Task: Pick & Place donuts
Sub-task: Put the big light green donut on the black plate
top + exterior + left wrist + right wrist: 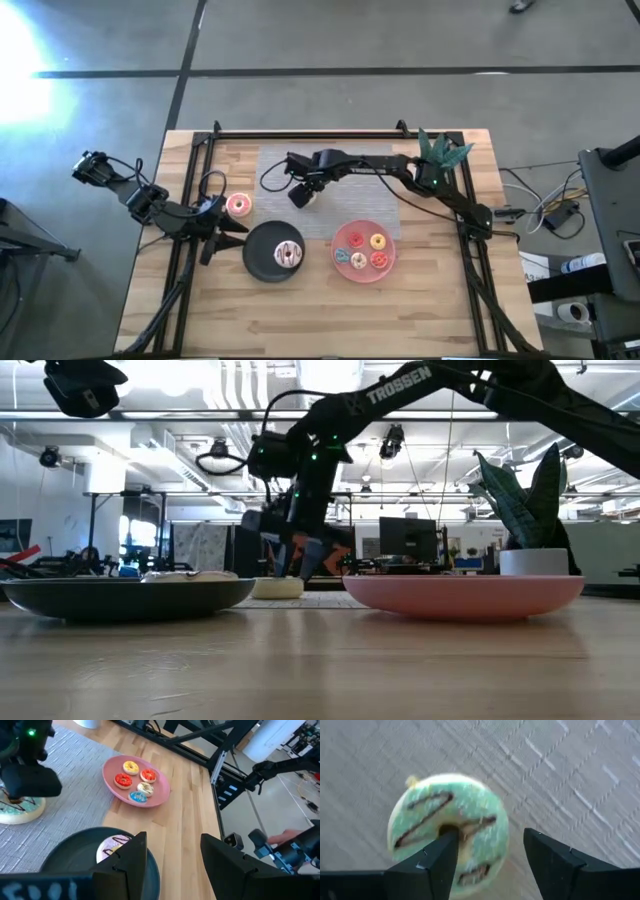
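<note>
A green donut with dark drizzle point(470, 810) lies flat on the grey mat point(370, 200). My right gripper point(490, 855) hangs open right over it, pointing down, one finger above the hole and the other outside the rim. The low view shows the fingers point(310, 555) just above the donut point(275, 588). A pink donut point(238, 205) lies on the wood beside my left gripper point(222, 235), which is open and waits by the black plate point(262, 262). That plate carries a white drizzled donut point(289, 254). Several small donuts point(368, 250) sit on the pink plate point(364, 280). My right gripper comes at the green donut from above, pointing down, with one finger point(440, 855) over the hole point(447, 830) and the other beyond the rim. Whether a finger touches the donut I cannot tell. The donut lies flat on the mat.
A potted plant point(440, 155) stands at the table's far right corner. Black frame rails run along the left and right edges. Bare wood lies in front of the two plates toward the near edge.
</note>
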Controlling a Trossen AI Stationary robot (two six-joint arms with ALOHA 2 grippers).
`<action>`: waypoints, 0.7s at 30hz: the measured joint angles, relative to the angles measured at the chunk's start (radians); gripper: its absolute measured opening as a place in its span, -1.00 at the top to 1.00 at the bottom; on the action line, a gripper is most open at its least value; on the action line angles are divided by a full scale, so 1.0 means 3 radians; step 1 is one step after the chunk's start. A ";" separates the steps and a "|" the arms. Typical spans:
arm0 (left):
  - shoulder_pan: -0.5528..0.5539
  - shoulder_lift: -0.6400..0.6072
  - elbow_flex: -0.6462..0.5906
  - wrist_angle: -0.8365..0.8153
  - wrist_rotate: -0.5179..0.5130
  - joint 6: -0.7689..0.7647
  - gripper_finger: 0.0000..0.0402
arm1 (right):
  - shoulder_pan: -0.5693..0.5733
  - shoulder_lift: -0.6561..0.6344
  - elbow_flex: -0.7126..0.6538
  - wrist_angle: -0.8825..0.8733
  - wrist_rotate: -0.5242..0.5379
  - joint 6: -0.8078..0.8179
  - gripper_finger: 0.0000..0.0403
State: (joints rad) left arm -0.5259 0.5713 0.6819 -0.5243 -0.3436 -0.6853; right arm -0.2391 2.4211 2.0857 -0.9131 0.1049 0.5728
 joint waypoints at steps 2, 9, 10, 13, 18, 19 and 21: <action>0.0000 0.0000 0.0000 -0.0003 -0.0005 -0.0001 0.20 | -0.0005 0.0002 -0.0001 0.0040 0.0001 0.0001 -0.03; 0.0000 0.0001 0.0000 -0.0001 -0.0005 -0.0024 0.20 | -0.0049 0.0099 -0.0004 0.0069 -0.0323 0.0001 0.40; 0.0000 0.0000 0.0000 0.0000 -0.0005 -0.0036 0.20 | -0.0053 0.0103 -0.0004 0.0068 -0.0377 0.0000 0.48; -0.0001 0.0000 0.0000 0.0000 -0.0004 -0.0077 0.20 | -0.0047 0.0102 -0.0003 0.0082 -0.0410 -0.0017 0.74; -0.0003 0.0001 0.0000 0.0000 -0.0002 -0.0114 0.20 | 0.0058 -0.0003 0.0129 0.0166 -0.0404 -0.0204 0.91; -0.0003 0.0000 0.0000 0.0000 0.0000 -0.0115 0.20 | 0.0093 -0.0027 0.0212 0.0190 -0.0412 -0.0260 0.91; -0.0003 -0.0014 0.0014 -0.0022 0.0007 -0.0140 0.20 | 0.0167 -0.0061 0.0379 0.0215 -0.0528 -0.0351 0.89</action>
State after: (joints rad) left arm -0.5266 0.5670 0.6861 -0.5310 -0.3414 -0.7274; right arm -0.1889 2.4028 2.1993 -0.8487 -0.0534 0.4676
